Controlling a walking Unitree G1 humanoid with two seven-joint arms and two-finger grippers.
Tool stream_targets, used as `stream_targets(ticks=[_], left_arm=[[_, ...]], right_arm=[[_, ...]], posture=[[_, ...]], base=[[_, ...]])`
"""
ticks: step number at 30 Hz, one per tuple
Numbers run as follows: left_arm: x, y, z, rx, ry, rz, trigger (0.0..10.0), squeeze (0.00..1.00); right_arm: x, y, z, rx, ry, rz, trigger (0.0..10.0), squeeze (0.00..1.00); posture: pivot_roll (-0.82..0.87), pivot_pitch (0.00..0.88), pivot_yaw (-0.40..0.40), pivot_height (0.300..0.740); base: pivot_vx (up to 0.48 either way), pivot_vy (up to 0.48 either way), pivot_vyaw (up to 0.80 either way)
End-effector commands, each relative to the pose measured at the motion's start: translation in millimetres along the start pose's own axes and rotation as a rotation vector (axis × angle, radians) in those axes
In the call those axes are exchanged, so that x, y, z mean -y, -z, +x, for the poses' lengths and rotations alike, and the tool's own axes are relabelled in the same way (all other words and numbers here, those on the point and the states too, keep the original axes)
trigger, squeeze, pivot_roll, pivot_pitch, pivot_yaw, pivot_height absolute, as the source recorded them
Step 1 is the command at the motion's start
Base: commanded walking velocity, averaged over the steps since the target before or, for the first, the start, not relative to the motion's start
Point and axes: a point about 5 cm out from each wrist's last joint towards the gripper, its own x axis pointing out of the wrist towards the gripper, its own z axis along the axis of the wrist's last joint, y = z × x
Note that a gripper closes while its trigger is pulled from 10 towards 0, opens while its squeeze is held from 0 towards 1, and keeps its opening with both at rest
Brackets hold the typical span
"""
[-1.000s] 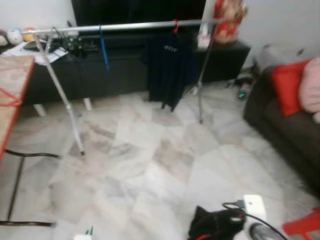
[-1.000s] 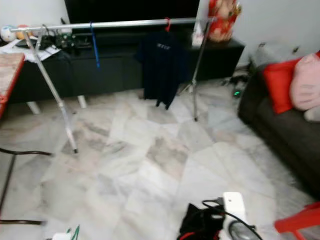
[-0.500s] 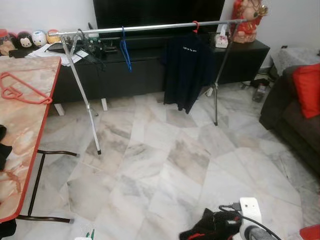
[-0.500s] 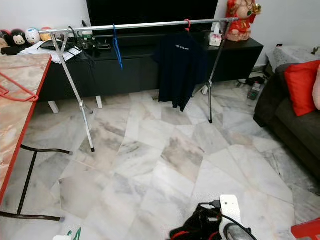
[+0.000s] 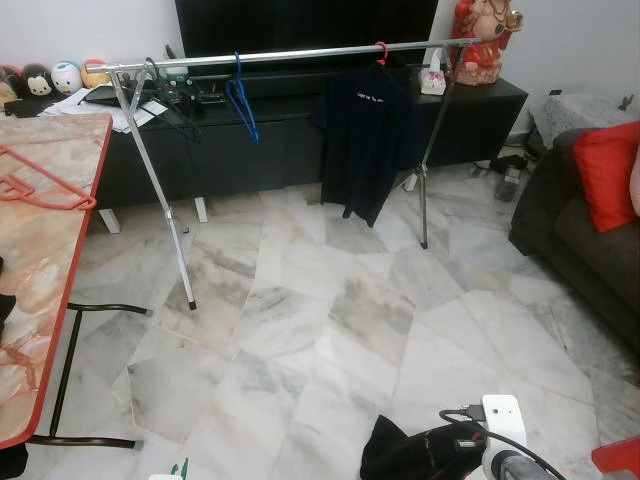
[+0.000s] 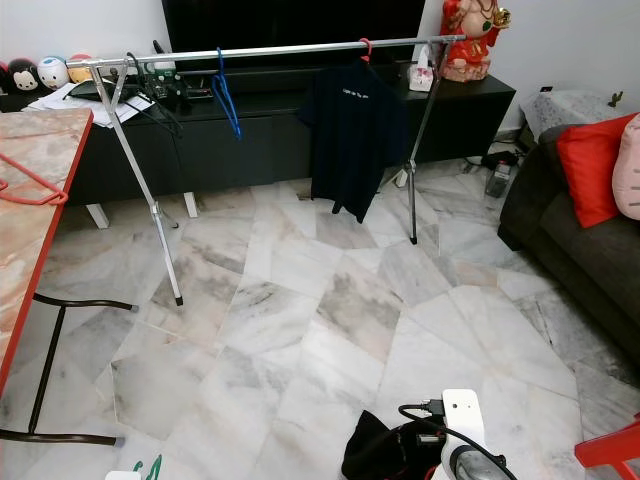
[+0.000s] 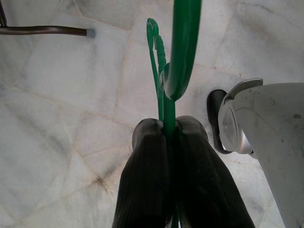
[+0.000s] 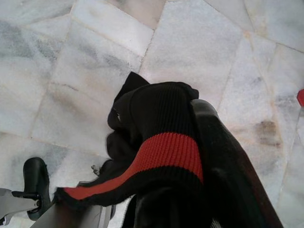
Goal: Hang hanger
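Observation:
A green hanger (image 7: 167, 61) is clamped between the two black fingers of my left gripper (image 7: 165, 127), its hook pointing away over the floor; its tip (image 5: 178, 467) peeks in at the bottom edge of the eye views. My right gripper (image 8: 209, 137) hangs low at the bottom right, shut on a black garment with a red stripe (image 8: 156, 142) that drapes over its fingers. Across the room stands a silver clothes rack (image 5: 300, 52). It carries a blue hanger (image 5: 240, 95) and a black T-shirt (image 5: 365, 140) on a red hanger.
A red-edged marble-pattern table (image 5: 35, 260) with a red hanger (image 5: 40, 185) on it stands at my left. A dark sofa with a red cushion (image 5: 605, 170) is at the right. A black TV cabinet (image 5: 300, 140) runs behind the rack. Marble floor (image 5: 320, 320) lies between.
The head camera has swung left and steadied, bringing the table into view. Both grippers keep their hold; the rack and its clothes have not moved.

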Motion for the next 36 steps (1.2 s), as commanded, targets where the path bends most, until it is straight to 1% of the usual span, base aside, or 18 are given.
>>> stream_targets(ticks=[1,5,7,10,12,19,20,21,26,28,34,36], left_arm=[[9.7,1.5,-0.5,-0.004,0.030,0.018,10.0,0.00],[17.8,8.4,-3.1,-0.015,0.037,0.019,10.0,0.00],[18.7,9.4,-3.4,-0.017,0.038,0.019,10.0,0.00],[22.0,12.5,-4.7,-0.022,0.042,0.019,10.0,0.00],[19.6,10.6,-3.8,-0.022,0.039,0.021,10.0,0.00],[17.7,8.7,-3.0,-0.020,0.037,0.020,10.0,0.00],[17.4,8.7,-3.0,-0.019,0.037,0.020,10.0,0.00],[17.3,8.5,-2.9,-0.019,0.037,0.019,10.0,0.00],[17.1,8.3,-2.9,-0.018,0.037,0.019,10.0,0.00],[17.1,8.2,-2.8,-0.018,0.038,0.019,10.0,0.00],[16.6,8.5,-2.9,-0.018,0.038,0.019,10.0,0.00],[16.4,8.6,-2.9,-0.019,0.038,0.019,10.0,0.00]], right_arm=[[3.9,-3.6,0.1,0.010,0.010,0.003,10.0,0.00],[3.9,-3.7,0.1,0.009,0.009,-0.001,10.0,0.00],[3.9,-3.7,0.2,0.009,0.008,-0.003,10.0,0.00],[3.9,-4.7,0.2,0.013,0.004,-0.028,10.0,0.00],[3.9,-5.7,0.2,0.024,0.005,-0.031,10.0,0.00],[3.7,-5.6,0.1,0.024,0.004,-0.027,10.0,0.00],[3.4,-4.0,0.1,0.018,0.007,0.008,10.0,0.00],[3.3,-3.8,0.1,0.016,0.005,0.008,10.0,0.00],[3.3,-4.0,0.1,0.015,0.002,-0.004,10.0,0.00],[3.2,-5.0,0.2,0.018,-0.004,-0.031,10.0,0.00],[2.9,-5.4,0.1,0.027,-0.005,-0.025,10.0,0.00],[2.9,-4.9,0.1,0.026,-0.002,-0.008,10.0,0.00]], posture=[[0.03,0.000,-0.062,0.716],[0.03,0.000,-0.062,0.716],[0.03,0.000,-0.062,0.716],[0.03,0.000,-0.062,0.716],[0.03,0.000,-0.062,0.716],[0.03,0.002,-0.062,0.716],[0.03,0.002,-0.062,0.716],[0.03,0.002,-0.062,0.716],[0.03,0.002,-0.062,0.716],[0.03,0.002,-0.062,0.716],[0.03,0.002,-0.062,0.716],[0.03,0.002,-0.062,0.716]], base=[[0.000,0.000,0.00],[0.000,0.000,0.00],[0.000,0.000,0.00],[0.000,0.000,0.00],[0.000,0.000,0.32],[0.000,0.000,0.76],[0.000,0.000,0.00],[0.000,0.000,0.00],[0.000,0.000,0.00],[0.000,0.000,0.00],[0.000,0.000,0.73],[0.000,0.000,0.00]])
